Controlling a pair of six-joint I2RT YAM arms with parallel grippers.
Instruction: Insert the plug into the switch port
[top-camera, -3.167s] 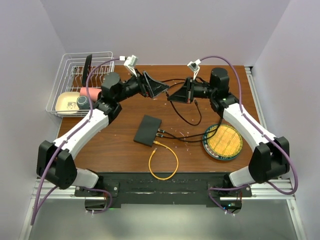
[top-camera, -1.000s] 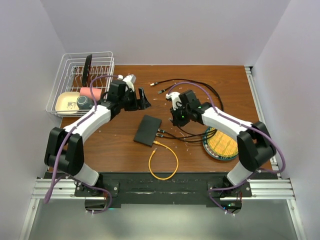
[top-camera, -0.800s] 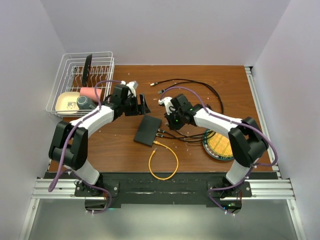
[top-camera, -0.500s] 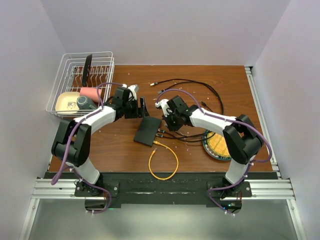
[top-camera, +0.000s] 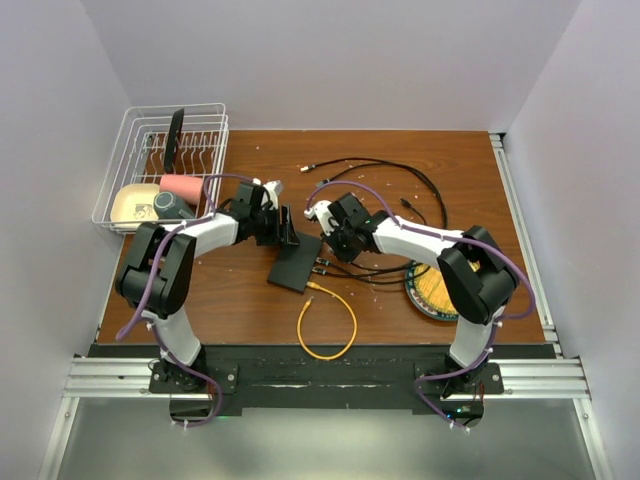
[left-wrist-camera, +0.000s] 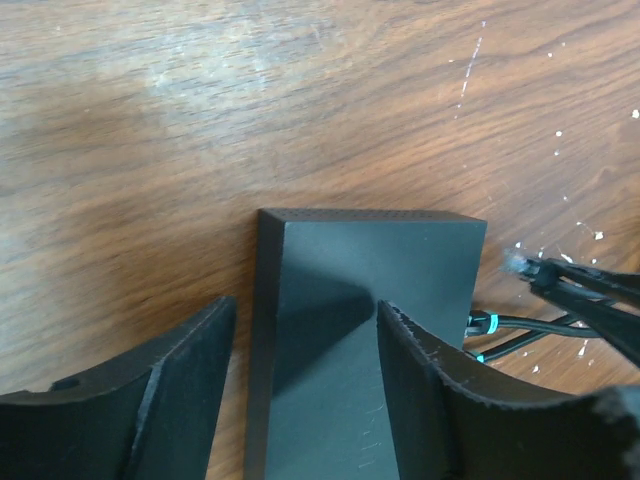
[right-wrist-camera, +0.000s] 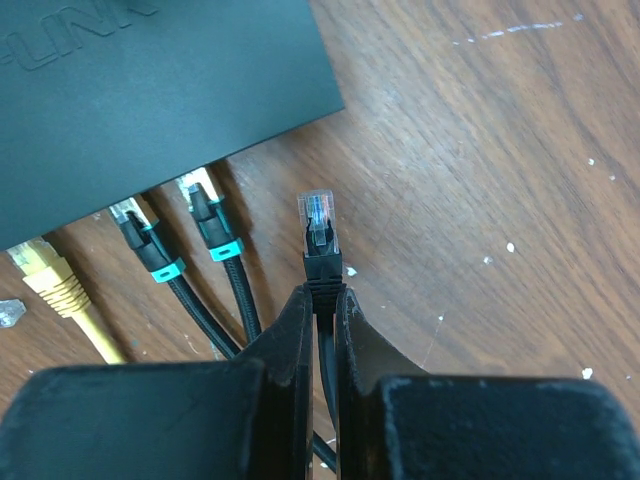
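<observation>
The switch (top-camera: 296, 262) is a flat matte-black box lying mid-table, its socket edge facing right. My left gripper (top-camera: 285, 232) is at its far end, open. In the left wrist view its fingers (left-wrist-camera: 180, 380) straddle the long left edge of the switch (left-wrist-camera: 370, 330), one over the wood, one over the top. My right gripper (right-wrist-camera: 322, 295) is shut on the black boot of the plug (right-wrist-camera: 320, 235). The plug's clear tip points at the socket edge of the switch (right-wrist-camera: 150, 90), a short gap away, right of the two black plugs (right-wrist-camera: 215, 225) that are in ports.
A yellow plug (right-wrist-camera: 45, 275) sits in the switch too; its cable loops (top-camera: 328, 320) toward the near edge. Black cables (top-camera: 400, 180) sprawl behind the right arm. A round yellow-and-dark plate (top-camera: 445, 285) lies right. A wire dish rack (top-camera: 165, 165) stands far left.
Both arms have dropped from the back of the table to the switch. The left jaws have narrowed around its far end. The right gripper has carried the plug near the socket edge.
</observation>
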